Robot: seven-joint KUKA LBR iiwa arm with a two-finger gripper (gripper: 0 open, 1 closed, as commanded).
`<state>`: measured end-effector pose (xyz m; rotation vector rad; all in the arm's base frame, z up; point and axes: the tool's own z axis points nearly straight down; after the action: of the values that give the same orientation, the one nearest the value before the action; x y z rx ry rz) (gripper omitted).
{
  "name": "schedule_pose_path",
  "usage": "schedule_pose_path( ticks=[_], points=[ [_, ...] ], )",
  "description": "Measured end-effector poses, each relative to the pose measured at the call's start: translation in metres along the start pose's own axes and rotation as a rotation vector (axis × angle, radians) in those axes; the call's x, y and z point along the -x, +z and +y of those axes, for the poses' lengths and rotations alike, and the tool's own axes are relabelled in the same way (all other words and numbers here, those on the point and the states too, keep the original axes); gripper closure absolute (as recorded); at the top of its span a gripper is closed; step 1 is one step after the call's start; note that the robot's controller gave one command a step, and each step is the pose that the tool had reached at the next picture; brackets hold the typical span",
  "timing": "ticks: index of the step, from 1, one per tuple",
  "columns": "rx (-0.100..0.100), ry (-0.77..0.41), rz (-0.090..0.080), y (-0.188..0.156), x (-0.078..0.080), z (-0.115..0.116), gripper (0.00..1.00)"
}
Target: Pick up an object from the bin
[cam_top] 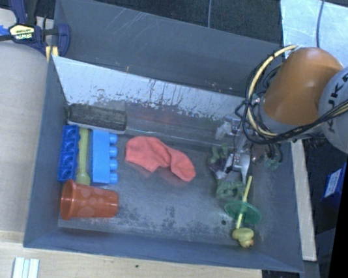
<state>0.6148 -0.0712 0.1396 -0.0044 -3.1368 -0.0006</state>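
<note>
Gripper (231,163) sits low over the right end of the bin (142,247) — can't tell if it's open or shut, or has anything. Nearest is a small dark-green lump (225,190), just nearward of it. Beside that lies a yellow stick toy with a green disc (242,212) — long axis running far-to-near.

The arm (342,104) is reaching in from the right; its orange wrist cover (302,84) is facing up, and the gripper (230,164) is pointing down below the looping cables (259,93).
</note>
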Motion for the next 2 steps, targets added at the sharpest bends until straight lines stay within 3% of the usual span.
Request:
schedule_pose_path(
  ticks=[1,2],
  points=[
    [-0.001,-0.001,-0.008,-0.005,0.002,0.000,0.00],
    [-0.002,-0.079,-0.010,0.026,-0.018,0.055,0.00]
  ],
)
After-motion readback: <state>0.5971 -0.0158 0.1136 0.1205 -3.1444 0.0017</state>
